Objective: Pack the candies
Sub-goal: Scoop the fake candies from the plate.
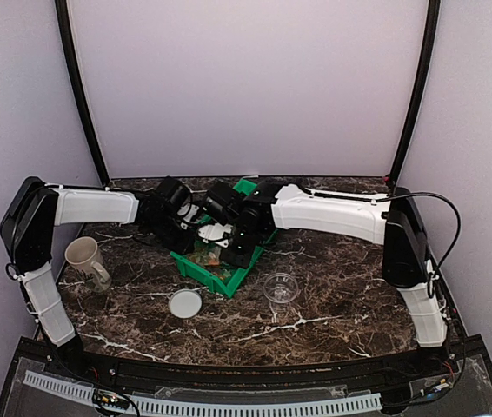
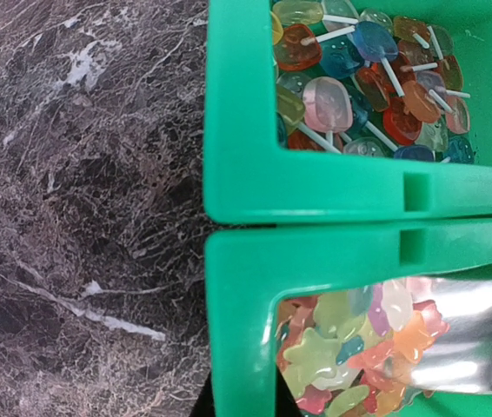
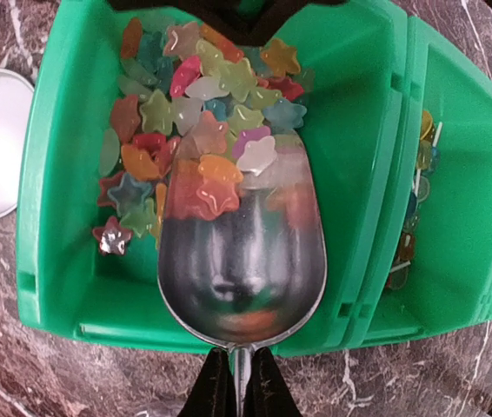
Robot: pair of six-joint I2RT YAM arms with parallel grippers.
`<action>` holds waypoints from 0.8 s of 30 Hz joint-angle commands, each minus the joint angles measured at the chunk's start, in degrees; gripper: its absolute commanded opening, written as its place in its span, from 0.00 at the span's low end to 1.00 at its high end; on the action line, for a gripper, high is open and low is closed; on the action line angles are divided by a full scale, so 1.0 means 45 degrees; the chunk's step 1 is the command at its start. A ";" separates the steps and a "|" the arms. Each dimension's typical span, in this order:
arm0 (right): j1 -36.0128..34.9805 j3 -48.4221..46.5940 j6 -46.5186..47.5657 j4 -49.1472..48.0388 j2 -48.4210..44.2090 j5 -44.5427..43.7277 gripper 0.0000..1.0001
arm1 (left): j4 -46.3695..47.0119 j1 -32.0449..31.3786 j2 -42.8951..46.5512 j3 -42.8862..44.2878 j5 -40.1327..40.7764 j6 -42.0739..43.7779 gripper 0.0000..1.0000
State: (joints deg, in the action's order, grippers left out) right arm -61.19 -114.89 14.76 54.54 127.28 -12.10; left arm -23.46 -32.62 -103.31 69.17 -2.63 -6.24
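In the top view the white-and-black left arm (image 1: pixel 98 207) and right arm (image 1: pixel 329 215) reach inward to mid-frame, the left gripper (image 1: pixel 183 228) unreadable, the right gripper (image 3: pixel 239 363) pinched on the thin handle of a shiny metal scoop (image 3: pixel 242 261).

a robot lab booth, plain walls (image 1: pixel 246 87) closing round a marble table (image 1: pixel 333 323)

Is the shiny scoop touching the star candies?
Touching. The right wrist view shows it: the front of the scoop sits in the pile of star candies, and a few of them lie right on its metal bowl.
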 commanded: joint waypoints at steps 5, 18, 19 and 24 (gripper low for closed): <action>-0.0099 0.1832 -0.0161 -0.2521 0.0667 0.0724 0.00 | 0.2269 -0.0134 0.2073 0.0316 -0.2037 -0.0225 0.00; -0.0040 0.6724 -0.1414 -0.9322 -0.1301 0.0158 0.00 | 0.2134 -0.0025 0.2443 0.0280 -0.1584 -0.0739 0.00; -0.0021 0.6877 -0.1483 -0.9486 -0.1397 0.0124 0.00 | 0.2112 0.0014 0.2431 0.0287 -0.1641 -0.0788 0.00; 0.0022 0.7732 -0.1725 -1.0516 -0.1818 -0.0178 0.00 | 0.2076 0.0196 0.2439 0.0293 -0.1817 -0.0935 0.00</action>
State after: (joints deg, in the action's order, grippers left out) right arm -61.23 -83.90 8.86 9.80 119.42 -11.49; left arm -24.21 -31.66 -101.12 67.85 -3.38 -7.99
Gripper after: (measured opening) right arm 0.085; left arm 0.096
